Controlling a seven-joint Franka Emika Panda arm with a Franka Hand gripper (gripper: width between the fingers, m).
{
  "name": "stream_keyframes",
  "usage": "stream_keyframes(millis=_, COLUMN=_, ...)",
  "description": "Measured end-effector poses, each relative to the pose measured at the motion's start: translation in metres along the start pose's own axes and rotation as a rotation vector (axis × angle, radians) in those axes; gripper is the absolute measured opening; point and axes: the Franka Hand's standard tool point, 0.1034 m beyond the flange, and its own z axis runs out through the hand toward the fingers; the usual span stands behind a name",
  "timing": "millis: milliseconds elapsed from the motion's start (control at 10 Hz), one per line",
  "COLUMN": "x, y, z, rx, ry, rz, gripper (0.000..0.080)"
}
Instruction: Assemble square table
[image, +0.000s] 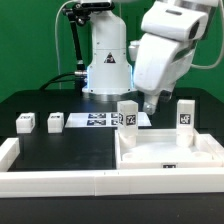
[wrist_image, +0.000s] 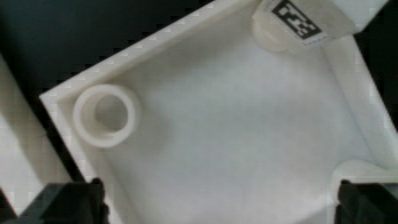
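The white square panel (image: 165, 152) lies rim-up at the exterior view's right. Two white tagged legs stand upright at its far corners, one on the left (image: 128, 113) and one on the right (image: 186, 112). Two more legs (image: 25, 122) (image: 55, 122) lie loose on the black table at the left. My gripper (image: 150, 103) hangs above the panel's far edge between the standing legs. In the wrist view my gripper (wrist_image: 217, 206) is open and empty over the panel's inside (wrist_image: 231, 120). That view also shows an empty round socket (wrist_image: 103, 115) and one tagged leg (wrist_image: 294, 22).
The marker board (image: 95, 120) lies flat in front of the robot base (image: 105, 60). The long white U-shaped rail (image: 60, 178) runs along the table's front and up both its sides, close against the panel's near edge.
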Motion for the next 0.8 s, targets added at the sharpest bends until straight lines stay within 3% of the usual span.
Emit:
stream_keyframes(millis=500, x=-0.004, y=0.004, z=0.001, rx=-0.002, ry=0.003, rz=-0.001, gripper=0.0649)
stream_keyframes(millis=700, x=-0.030, y=0.017, z=0.004, rx=-0.014, ry=0.019, rz=0.116, gripper=0.0649)
stream_keyframes(millis=800, x=-0.045, y=0.014, z=0.004, rx=-0.013, ry=0.017, rz=0.230, gripper=0.0649)
